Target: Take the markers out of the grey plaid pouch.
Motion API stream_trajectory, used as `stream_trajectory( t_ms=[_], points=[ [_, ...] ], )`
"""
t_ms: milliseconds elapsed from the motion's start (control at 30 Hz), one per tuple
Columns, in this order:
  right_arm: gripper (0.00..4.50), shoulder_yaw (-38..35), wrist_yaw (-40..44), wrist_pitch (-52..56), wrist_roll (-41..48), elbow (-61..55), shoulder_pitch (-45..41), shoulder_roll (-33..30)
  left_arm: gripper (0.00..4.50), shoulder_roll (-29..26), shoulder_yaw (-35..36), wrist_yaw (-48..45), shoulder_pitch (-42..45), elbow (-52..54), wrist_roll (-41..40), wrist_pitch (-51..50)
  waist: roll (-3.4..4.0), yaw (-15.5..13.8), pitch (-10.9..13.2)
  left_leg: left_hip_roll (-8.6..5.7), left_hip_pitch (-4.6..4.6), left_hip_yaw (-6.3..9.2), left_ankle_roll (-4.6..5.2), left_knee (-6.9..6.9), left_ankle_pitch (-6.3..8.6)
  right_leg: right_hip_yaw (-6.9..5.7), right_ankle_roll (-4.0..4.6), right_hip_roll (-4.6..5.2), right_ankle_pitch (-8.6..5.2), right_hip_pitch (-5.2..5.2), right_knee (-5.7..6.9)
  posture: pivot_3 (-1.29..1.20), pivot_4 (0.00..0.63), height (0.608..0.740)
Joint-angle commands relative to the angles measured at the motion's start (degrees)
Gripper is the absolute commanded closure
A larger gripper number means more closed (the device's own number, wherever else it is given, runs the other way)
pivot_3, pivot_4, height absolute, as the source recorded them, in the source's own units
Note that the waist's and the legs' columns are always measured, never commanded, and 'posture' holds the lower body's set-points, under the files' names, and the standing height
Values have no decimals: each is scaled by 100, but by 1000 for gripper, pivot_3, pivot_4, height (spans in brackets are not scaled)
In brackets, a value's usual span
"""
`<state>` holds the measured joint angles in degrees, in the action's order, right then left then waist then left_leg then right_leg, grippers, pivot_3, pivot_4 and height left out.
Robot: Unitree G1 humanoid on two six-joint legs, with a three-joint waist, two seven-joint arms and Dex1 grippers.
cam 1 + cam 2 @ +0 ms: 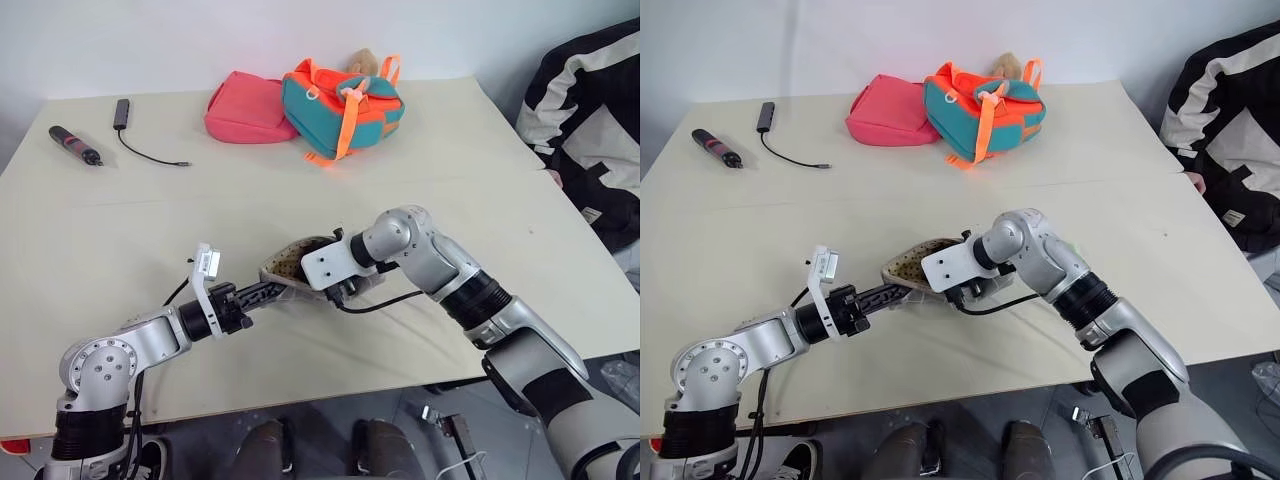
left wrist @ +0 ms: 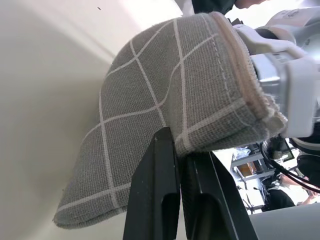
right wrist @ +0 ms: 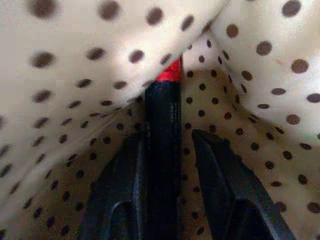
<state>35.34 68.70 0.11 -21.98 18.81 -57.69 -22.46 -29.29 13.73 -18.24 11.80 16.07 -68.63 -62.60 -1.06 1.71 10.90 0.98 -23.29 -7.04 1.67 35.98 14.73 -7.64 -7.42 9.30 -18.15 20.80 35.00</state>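
The grey plaid pouch is held up off the table's near middle, its mouth open toward the right arm. My left gripper is shut on the pouch's lower fabric edge. My right gripper is pushed down inside the pouch, among the dotted lining. A black marker with a red end lies between its two fingers. It rests against one finger, and a narrow gap shows to the other, so the fingers stand open around it. From the head views the right fingertips are hidden in the pouch.
At the table's far edge lie a pink pouch and a teal-and-orange bag. A black-and-red tool and a black cable sit at the far left. A person in a black-and-white jacket is at the right.
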Motion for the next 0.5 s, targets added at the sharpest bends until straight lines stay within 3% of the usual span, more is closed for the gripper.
stream_trajectory(
  t_ms=[33, 167, 333, 500],
  points=[
    [2956, 64, -40, 66, -197, 209, -24, 20, 4500, 45, -5, -9, 6, 186, -20, 55, 0, -1, 0, 0, 0, 0, 0, 0, 0, 0, 0, 1, 0, -1, 0, 0, 150, 740],
    [2956, 99, 24, 113, -250, 268, 40, 15, 4500, 77, 6, 30, 27, 203, -55, 59, 0, -1, 0, 0, 8, 1, 0, 1, 0, 2, 0, 2, 0, -9, -1, 0, 150, 740],
    [3952, -17, 139, 315, -115, 125, 84, 27, 4500, 90, 11, 45, 30, 215, -41, 70, 0, -2, 0, 0, 9, 2, 0, 1, 0, 5, 0, 4, 0, -9, 0, 0, 150, 740],
    [3952, -597, 438, 699, 684, -707, 140, 47, 4500, 78, 14, 7, 23, 222, 127, 183, 0, -8, 0, 0, 5, 3, -1, -5, 0, 6, 0, 5, 0, -5, -2, 0, 150, 740]
  ],
)
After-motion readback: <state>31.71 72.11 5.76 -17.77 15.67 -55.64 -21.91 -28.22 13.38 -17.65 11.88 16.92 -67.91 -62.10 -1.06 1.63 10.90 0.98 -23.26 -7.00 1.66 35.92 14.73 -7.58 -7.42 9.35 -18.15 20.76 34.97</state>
